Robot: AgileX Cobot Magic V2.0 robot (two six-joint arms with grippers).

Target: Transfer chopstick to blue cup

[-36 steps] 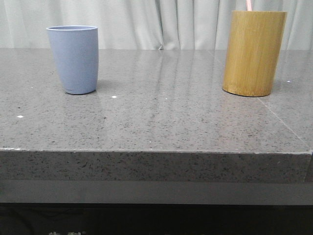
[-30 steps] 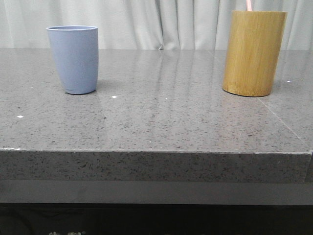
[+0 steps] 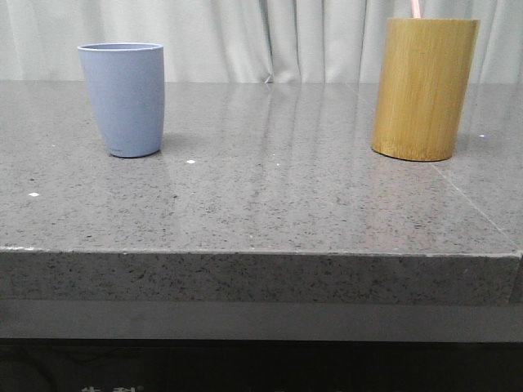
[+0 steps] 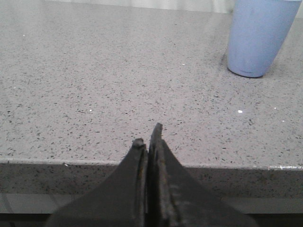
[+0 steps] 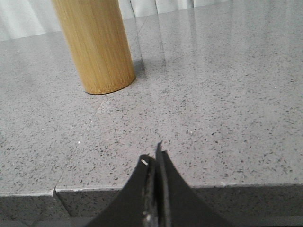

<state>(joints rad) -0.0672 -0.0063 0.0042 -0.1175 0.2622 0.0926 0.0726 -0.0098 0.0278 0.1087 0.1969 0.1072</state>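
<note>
On the grey speckled stone table [image 3: 270, 204] the blue cup [image 3: 122, 98] stood upright toward the left side, and the bamboo holder [image 3: 423, 88] stood upright toward the right, the two well apart with bare stone between them. The chopstick [image 3: 416, 9] was inside the bamboo holder: in the front view a short pale pink tip rose above the holder's rim and ran off the top edge of the picture, so its full length could not be seen. A pale curtain [image 3: 270, 41] hung behind the table. In the left wrist view the left gripper [image 4: 148, 142] sat near the table's front edge with its two dark fingers pressed together, nothing between them, and the blue cup [image 4: 258, 37] stood farther back on the stone, off to one side and apart from the fingers. In the right wrist view the right gripper [image 5: 154, 158] likewise sat by the front edge with its fingers closed flat against each other and holding nothing; the bamboo holder [image 5: 94, 45] stood farther in on the table, clear of the fingers, its top cut off by the picture so the chopstick could not be made out there. A thin seam in the stone ran past the base of the holder.
</note>
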